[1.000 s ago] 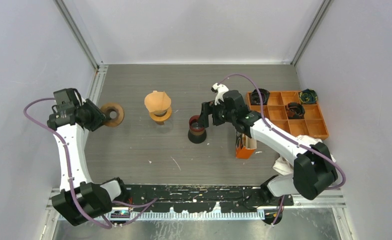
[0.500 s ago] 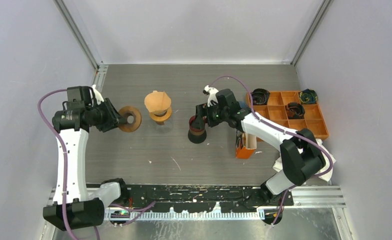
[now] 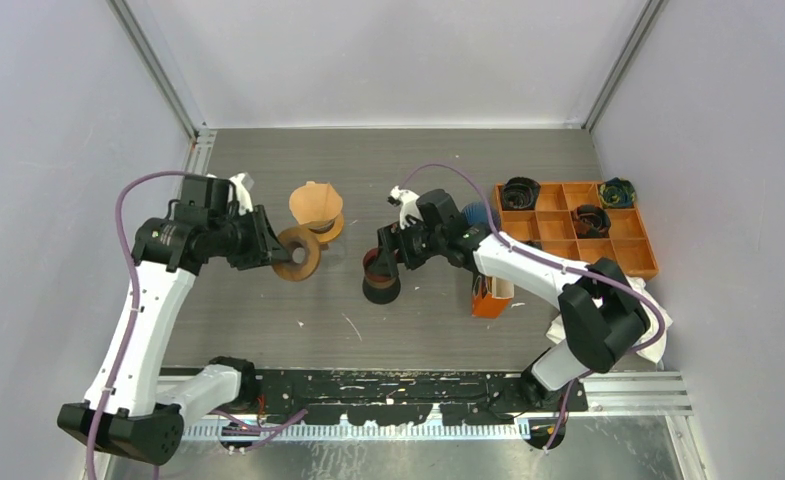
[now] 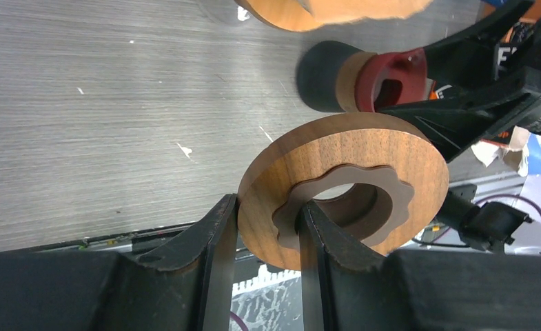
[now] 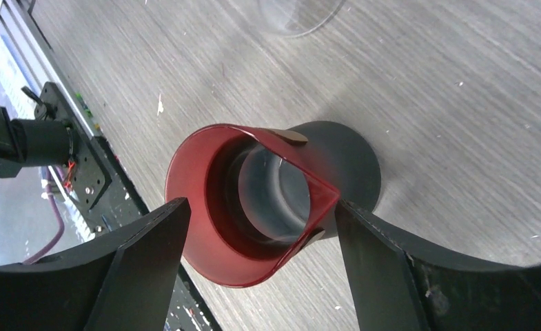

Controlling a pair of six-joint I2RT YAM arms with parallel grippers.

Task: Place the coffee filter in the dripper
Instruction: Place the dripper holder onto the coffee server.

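Observation:
The tan paper coffee filter (image 3: 315,203) stands as a cone at back centre, with its edge along the top of the left wrist view (image 4: 336,8). A red translucent dripper (image 3: 376,263) on a black base (image 3: 381,291) stands just right of it. My right gripper (image 3: 383,260) is shut on the red cone (image 5: 205,207), a finger against each side of it (image 5: 260,214). My left gripper (image 3: 268,248) is shut on a wooden ring (image 3: 298,254), held in the air close to the filter. One finger lies on the ring's outer rim (image 4: 391,155), the other inside its hole.
An orange compartment tray (image 3: 628,258) with dark items sits at the right. An orange box (image 3: 488,298) and a white cloth (image 3: 568,328) lie beside the right arm. A clear glass piece (image 5: 302,17) stands just beyond the dripper.
My left arm has swung right, carrying the wooden ring from the left edge up to the filter. My right gripper narrowed onto the red dripper and shifted it left and nearer.

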